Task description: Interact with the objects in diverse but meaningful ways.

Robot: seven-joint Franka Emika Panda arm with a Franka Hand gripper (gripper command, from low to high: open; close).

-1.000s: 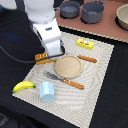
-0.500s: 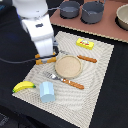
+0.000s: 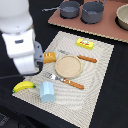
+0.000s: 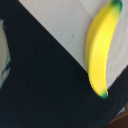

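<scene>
The curved yellow toy banana (image 3: 23,86) lay at the corner of the pale ribbed placemat (image 3: 97,85), overhanging its edge onto dark tabletop, with the light blue plastic cup (image 3: 47,91) just beside it. Open mat stretched beyond the cup. The white robot arm (image 3: 20,42) stood above the banana, and whether its gripper was parted or closed could not be told.

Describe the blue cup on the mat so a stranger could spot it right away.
Start at the striped beige placemat with the round tan plate at its middle. Go to the mat's near edge, toward the exterior view's left, where the light blue cup stands beside the yellow banana. It is the only blue thing on the mat, blocky and upright, while the banana lies flat and curved.
</scene>
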